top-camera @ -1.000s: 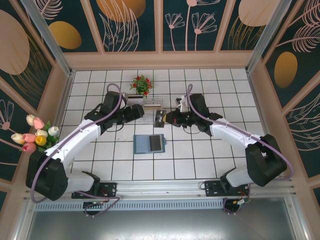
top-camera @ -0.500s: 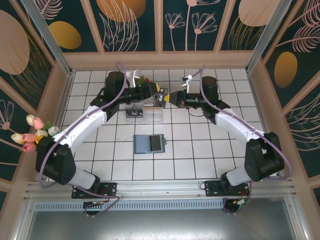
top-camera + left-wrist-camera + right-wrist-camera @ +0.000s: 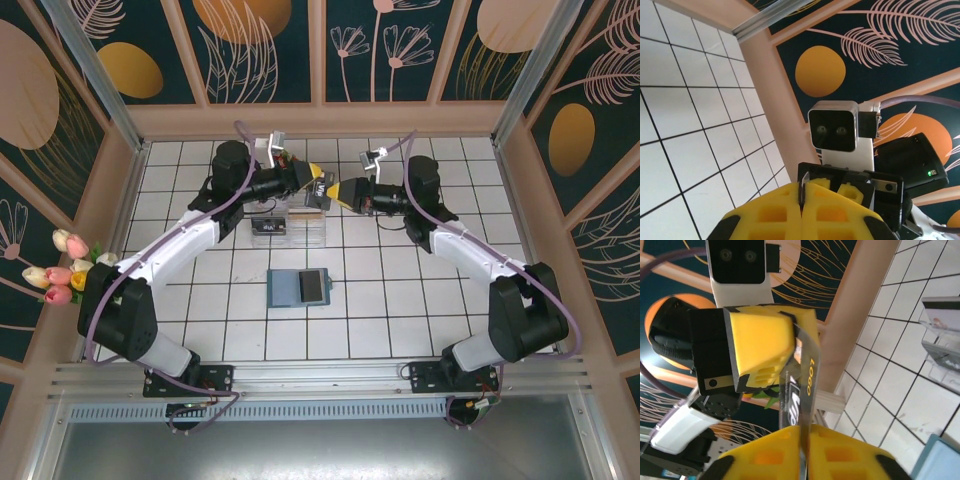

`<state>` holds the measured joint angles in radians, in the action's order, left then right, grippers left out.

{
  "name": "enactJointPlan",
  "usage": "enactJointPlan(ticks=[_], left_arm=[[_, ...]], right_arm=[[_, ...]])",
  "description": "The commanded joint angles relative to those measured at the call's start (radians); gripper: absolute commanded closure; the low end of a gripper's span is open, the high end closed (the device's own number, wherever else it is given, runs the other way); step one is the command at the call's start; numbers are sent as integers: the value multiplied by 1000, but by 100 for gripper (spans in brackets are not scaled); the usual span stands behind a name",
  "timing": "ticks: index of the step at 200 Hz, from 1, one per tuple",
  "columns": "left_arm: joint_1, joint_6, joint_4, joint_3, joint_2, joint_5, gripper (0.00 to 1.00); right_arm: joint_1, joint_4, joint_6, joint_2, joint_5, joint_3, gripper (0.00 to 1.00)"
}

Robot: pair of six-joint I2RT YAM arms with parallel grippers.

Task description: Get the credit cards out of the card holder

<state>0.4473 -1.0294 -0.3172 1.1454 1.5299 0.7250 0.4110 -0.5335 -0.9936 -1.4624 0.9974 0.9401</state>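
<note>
Nearest my side in the top view lay the card holder [image 3: 284,289], a flat teal rectangle on the white tiled table [image 3: 400,300]. A dark card [image 3: 314,285] rested on its right half. Just beyond the card holder stood the clear acrylic rack [image 3: 290,226], boxy and see-through. Farther beyond the card holder, raised over that rack, the left gripper [image 3: 317,180] and right gripper [image 3: 339,192] met tip to tip, with a credit card [image 3: 803,385] between them.

From above, that credit card was a small dark patch. The right wrist camera gave me its face: thin, glossy and dark, with pale "LOGO" lettering, standing on edge. That view also caught a teal corner of the card holder at its lower right. The left wrist camera gave the credit card edge-on, a fine line between blocky yellow moulded fingers [image 3: 770,212] with square recesses.

The left gripper was clenched on the far end of the credit card, its pads pressed flat against both faces. The near edge of the credit card ran down between the right gripper's fingers, which stood very close together. I could not tell whether they still pinched it or had slackened.
</note>
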Motion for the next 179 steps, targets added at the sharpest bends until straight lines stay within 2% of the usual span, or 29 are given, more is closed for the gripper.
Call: enactJointPlan(ticks=[1,22,65,110,160,171,179], left_arm=[[2,-68,-97,-24,-35,8,100],[2,-90,-102,-35,-52,-31,100],[2,-185,-177,-87,-93,-118,100],[2,-204,-170,-109,-130,-204,100],[1,-237,-163,-131,-138,-227,100],[1,-237,-144,-131,-140,-233,94],[2,-227,-117,-131,-144,-247,87]], right_arm=[[-2,-209,-110,10,-10,-35,75],[17,-251,-149,17,-58,-57,66],[77,-327,-205,14,-161,-80,67],[115,-483,-311,3,-258,-133,74],[130,-509,-337,-11,-278,-133,88],[130,-494,-319,-11,-282,-130,92],[129,-464,-297,-11,-285,-126,95]])
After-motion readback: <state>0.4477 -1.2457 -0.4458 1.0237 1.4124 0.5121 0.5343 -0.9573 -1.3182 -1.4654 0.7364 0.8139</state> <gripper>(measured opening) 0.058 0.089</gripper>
